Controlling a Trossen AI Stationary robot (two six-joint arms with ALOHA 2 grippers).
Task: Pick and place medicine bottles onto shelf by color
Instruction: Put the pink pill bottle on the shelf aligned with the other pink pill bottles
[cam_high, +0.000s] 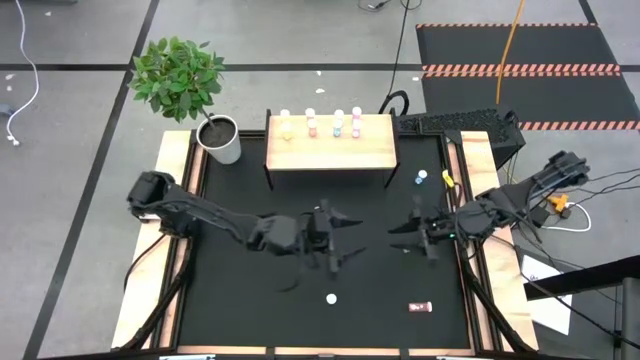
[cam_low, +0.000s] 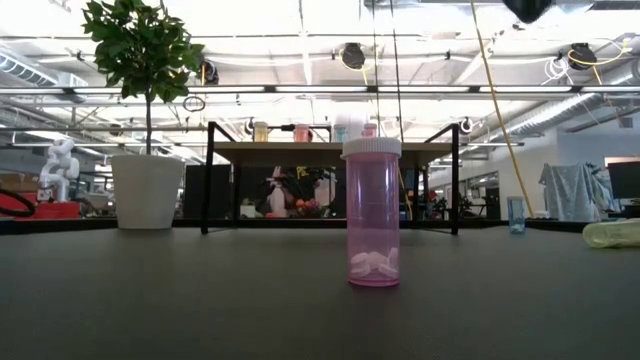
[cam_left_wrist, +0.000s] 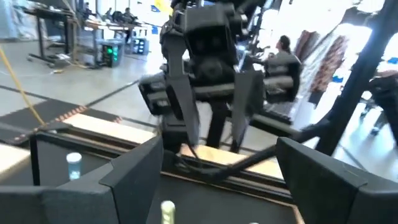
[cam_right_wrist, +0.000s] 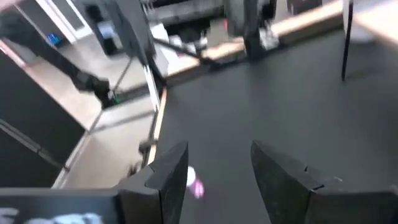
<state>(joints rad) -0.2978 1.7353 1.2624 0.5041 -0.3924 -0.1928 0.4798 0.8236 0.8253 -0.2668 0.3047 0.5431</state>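
Since neither holds a bottle, the left gripper (cam_high: 335, 240) and right gripper (cam_high: 412, 233) hang released over the mat's middle, facing each other. Nearest the left one stands a pink bottle (cam_high: 331, 298); another lies beside it (cam_high: 420, 307). Beyond both, the shelf (cam_high: 330, 152) carries four bottles (cam_high: 321, 123), seemingly sorted.

Two dark jointed arms, black angular two-fingered hands (matte plastic), thin cables

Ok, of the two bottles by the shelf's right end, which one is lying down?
The yellow bottle: it lies on its side, while the blue bottle next to it stands upright with its cap on top.
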